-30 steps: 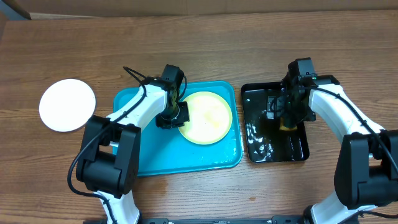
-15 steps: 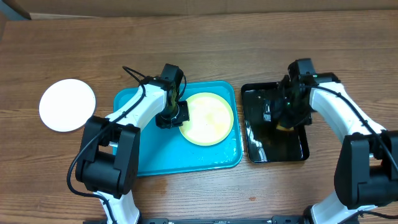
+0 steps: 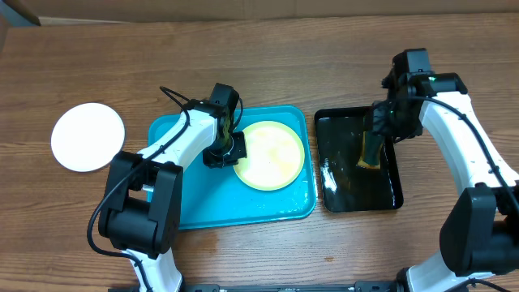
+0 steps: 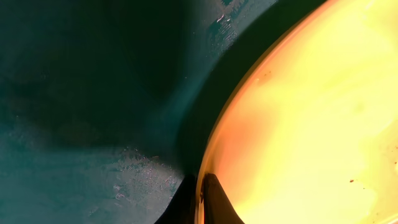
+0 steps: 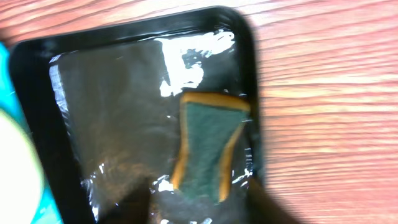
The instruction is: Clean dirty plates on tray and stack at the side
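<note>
Two plates are in sight. One round pale yellow-green plate lies on the large turquoise plastic tray, toward its far right corner. My left wrist view shows a few small dark specks on it. My left gripper is clamped on that plate's left rim, the fingertips pinching the edge between them. One round white plate sits alone on the wooden desk near its left edge, well apart from the tray. My right gripper hangs over the glossy black tray, which stands just right of the turquoise one. It holds nothing, and a green sponge with yellow edging lies below it near the black tray's right rim.
</note>
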### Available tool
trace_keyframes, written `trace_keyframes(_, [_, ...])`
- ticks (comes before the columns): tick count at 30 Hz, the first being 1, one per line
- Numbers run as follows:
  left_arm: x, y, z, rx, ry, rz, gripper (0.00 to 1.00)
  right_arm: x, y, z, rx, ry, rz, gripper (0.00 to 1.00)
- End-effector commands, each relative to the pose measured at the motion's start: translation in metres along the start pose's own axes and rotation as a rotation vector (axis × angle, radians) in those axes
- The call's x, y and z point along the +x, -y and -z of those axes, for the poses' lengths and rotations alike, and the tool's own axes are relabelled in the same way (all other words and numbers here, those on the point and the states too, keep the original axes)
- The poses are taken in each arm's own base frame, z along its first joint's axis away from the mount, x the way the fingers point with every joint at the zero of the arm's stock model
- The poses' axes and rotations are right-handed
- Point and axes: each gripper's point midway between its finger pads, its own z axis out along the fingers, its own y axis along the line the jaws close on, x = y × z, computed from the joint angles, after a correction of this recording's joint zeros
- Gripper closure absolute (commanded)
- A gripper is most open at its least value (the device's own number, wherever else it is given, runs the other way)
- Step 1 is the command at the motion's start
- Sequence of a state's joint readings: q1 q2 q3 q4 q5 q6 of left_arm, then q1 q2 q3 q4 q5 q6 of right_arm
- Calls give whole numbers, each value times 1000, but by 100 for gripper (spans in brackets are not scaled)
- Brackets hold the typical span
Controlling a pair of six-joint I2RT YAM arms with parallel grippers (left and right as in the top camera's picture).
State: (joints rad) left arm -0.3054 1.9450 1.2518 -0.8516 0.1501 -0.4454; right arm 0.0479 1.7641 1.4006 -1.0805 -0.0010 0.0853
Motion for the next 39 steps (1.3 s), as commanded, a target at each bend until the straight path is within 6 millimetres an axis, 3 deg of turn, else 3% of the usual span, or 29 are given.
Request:
trace_keyframes(1, [11,-19,-16,-77,-48,0,96,-8,26,-8,85,4,-57,96])
trace_keyframes(7, [11,-19,-16,-77,-47,1,96,-13,38,-23,97,-5,-114,96])
trace_keyframes(11, [11,-19,-16,-77,-47,0,96,-17,56,-28,129,8,-211,96])
trace_keyframes(18, [10,-19,-16,-77,-47,1,96,-4,74,-43,143,-15,-278,96])
trace_keyframes(21, [10,-19,-16,-76,-46,1,96,0,74,-52,139,-14,-286,96])
trace_keyframes(27, [10,-18,-16,-76,-47,1,96,13,55,-60,35,-66,-291,96])
trace_keyframes(32, [10,-18,-16,-75,-44,0,96,21,55,-64,33,-87,-297,96])
trace_keyframes(39, [9,-18,-16,-74,-43,0,96,26,36,-67,-74,-114,-249,96])
